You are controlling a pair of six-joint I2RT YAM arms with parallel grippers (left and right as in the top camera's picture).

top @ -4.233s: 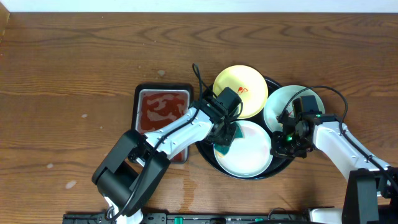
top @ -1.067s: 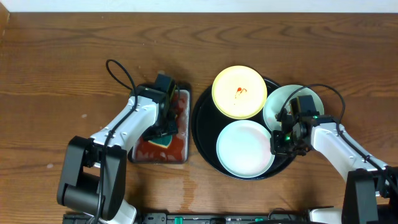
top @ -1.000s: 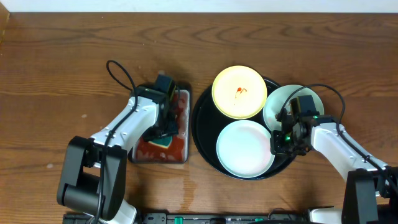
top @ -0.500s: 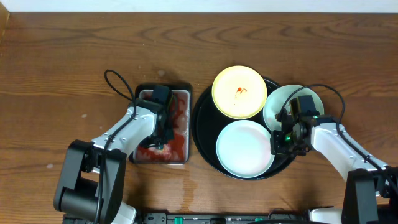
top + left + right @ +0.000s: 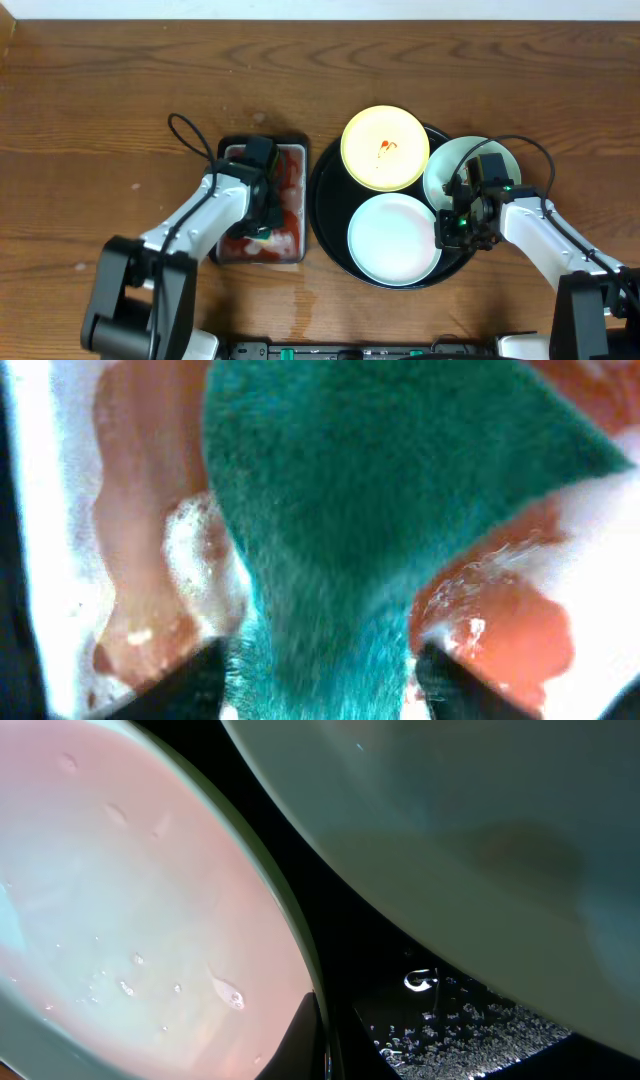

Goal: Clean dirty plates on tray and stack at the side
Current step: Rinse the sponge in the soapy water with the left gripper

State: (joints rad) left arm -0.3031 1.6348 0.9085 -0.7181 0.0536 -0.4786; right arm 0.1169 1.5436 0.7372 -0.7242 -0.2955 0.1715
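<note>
The black tray (image 5: 326,216) holds three plates. The pale yellow plate (image 5: 385,148), at the back, has a red smear. The front mint-white plate (image 5: 393,240) looks clean and wet. My right gripper (image 5: 447,228) is shut on its right rim, and the right wrist view shows a finger (image 5: 300,1038) lying over that rim (image 5: 285,940). The other mint-white plate (image 5: 452,165) overlaps the tray's right edge, partly under my right arm. My left gripper (image 5: 262,224) is down in the small metal tray, its fingers either side of a green sponge (image 5: 370,530) that touches both.
The small metal tray (image 5: 305,180), left of the black tray, holds red liquid and white foam (image 5: 200,550). Water droplets lie on the black tray's floor (image 5: 470,1020). Bare wooden table (image 5: 100,120) lies to the left and behind.
My left arm carried the sponge from the front plate into the metal tray and has dipped and squeezed it there. The right gripper and the plates have not moved.
</note>
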